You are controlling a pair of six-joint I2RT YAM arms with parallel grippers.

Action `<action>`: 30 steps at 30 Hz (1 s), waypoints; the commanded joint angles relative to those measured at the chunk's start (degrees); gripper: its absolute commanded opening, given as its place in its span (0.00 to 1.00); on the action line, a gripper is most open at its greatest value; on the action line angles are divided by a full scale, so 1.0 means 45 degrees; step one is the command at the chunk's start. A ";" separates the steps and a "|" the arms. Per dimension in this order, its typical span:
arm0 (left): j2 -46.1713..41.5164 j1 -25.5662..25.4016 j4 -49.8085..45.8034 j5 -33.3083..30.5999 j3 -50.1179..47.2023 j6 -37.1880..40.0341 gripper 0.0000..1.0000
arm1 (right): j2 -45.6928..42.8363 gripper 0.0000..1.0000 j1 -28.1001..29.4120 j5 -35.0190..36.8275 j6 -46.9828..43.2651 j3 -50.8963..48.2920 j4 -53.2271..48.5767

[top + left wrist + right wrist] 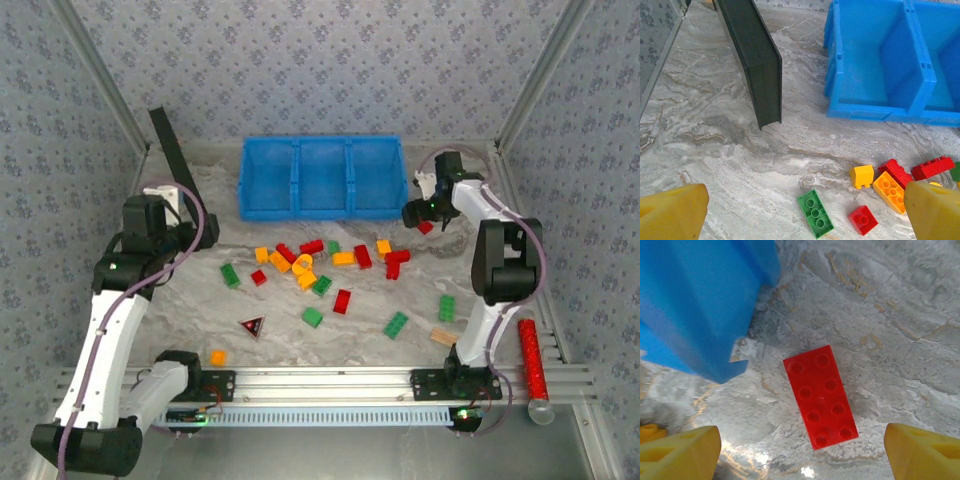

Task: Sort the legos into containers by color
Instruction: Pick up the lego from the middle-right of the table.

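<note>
Red brick [821, 396] at 12 o'clock of right gripper [800, 447]: likely light, stiff, slick; pinch across long sides. Fingers apart, left gripper [805, 200] too.

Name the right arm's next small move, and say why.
Probably lower straight down and close: its jaws stand open on either side of a red brick lying flat on the table beside the blue bin, not yet gripped.

From the right wrist, the blue bin [695, 305] is blurred and cropped top-left.
</note>
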 commanded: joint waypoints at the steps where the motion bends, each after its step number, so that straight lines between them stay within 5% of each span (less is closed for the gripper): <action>1: 0.0101 -0.0040 -0.0735 -0.0234 0.0730 0.0273 1.00 | 0.0683 0.87 0.0053 0.0757 -0.0615 0.0368 -0.0060; 10: 0.0258 -0.0046 -0.0845 -0.0261 0.1035 0.0167 1.00 | 0.1728 0.74 0.0038 0.0940 -0.0907 0.0637 -0.0090; 19: 0.0361 -0.0049 -0.1406 -0.0037 0.0949 0.0077 1.00 | 0.1981 0.40 0.0178 0.0879 -0.0876 0.0445 -0.0232; 30: 0.0070 -0.0593 -0.2330 0.2048 -0.1108 -0.2152 1.00 | -0.1027 0.27 0.0755 0.1349 0.1374 -0.1555 -0.0759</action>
